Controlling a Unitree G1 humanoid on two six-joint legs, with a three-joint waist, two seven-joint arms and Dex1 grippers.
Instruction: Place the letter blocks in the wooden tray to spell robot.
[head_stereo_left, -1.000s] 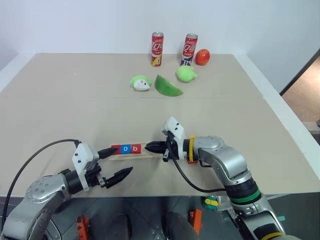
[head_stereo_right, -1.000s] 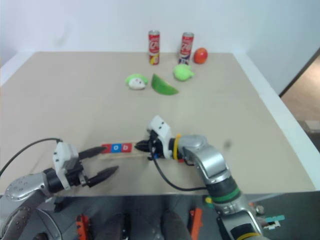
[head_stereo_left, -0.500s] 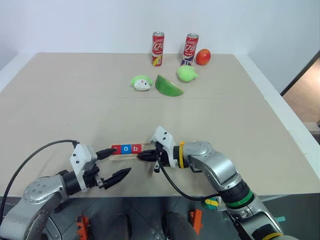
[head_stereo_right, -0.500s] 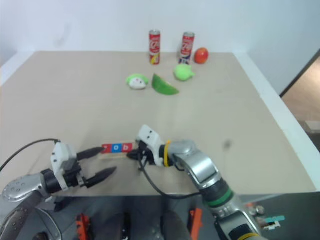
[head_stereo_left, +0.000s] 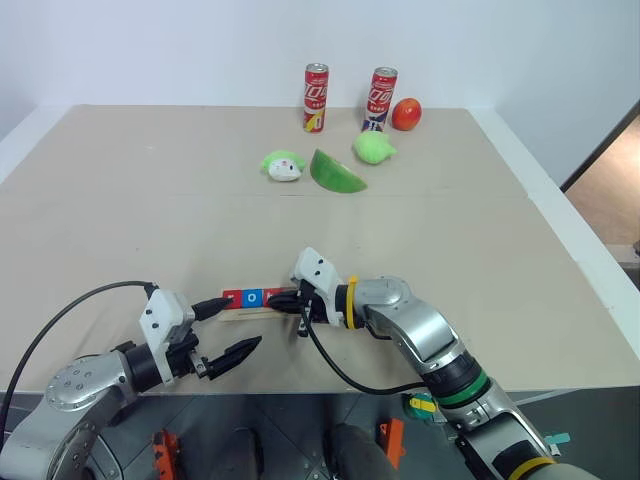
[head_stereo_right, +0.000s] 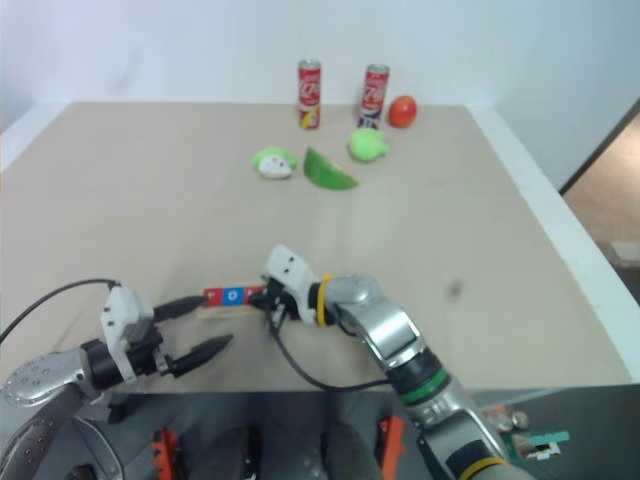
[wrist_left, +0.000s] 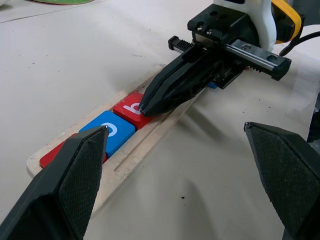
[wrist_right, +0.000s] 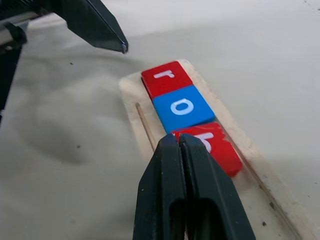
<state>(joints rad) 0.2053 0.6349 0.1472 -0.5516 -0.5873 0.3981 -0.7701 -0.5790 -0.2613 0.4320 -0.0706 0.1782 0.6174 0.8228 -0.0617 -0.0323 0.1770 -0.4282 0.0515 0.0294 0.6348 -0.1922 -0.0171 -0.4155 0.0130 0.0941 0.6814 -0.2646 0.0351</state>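
- Left gripper (head_stereo_left: 226, 331), one; sitting at the near left of the table (head_stereo_left: 150, 200); two black tapered fingers standing wide apart, grasping nothing; one finger reaching toward the left end of the wooden tray (wrist_left: 131, 157), the other over the table top just in from the near edge; the left wrist view showing knurled textured pads on those fingers (wrist_left: 75, 175)
- Wooden tray, one; a long pale strip with rounded corners and a thin groove along its length, lying flat near the front edge between the two grippers
- Letter blocks, three showing seated in the tray, touching in a row from its left end: red r (wrist_right: 165, 78), blue o (wrist_right: 183, 107), red b (wrist_right: 212, 145); flat squares with white lowercase letters; the right wrist view showing the r and o plainly, the b partly hidden by the fingertips, while the left wrist view is hiding most of the r behind a finger; that same view is showing a small blue patch (wrist_left: 212, 85) under the right gripper, too hidden to identify
- Right gripper (wrist_left: 145, 107), one; black fingers clenched tight together into one point, holding nothing; the tip resting on the b block's edge
- Far side, well apart from the tray: two red cans (head_stereo_left: 315, 98) standing upright; one red round fruit (head_stereo_left: 405, 114); three green pieces (head_stereo_left: 335, 173), one wedge-shaped, two rounded
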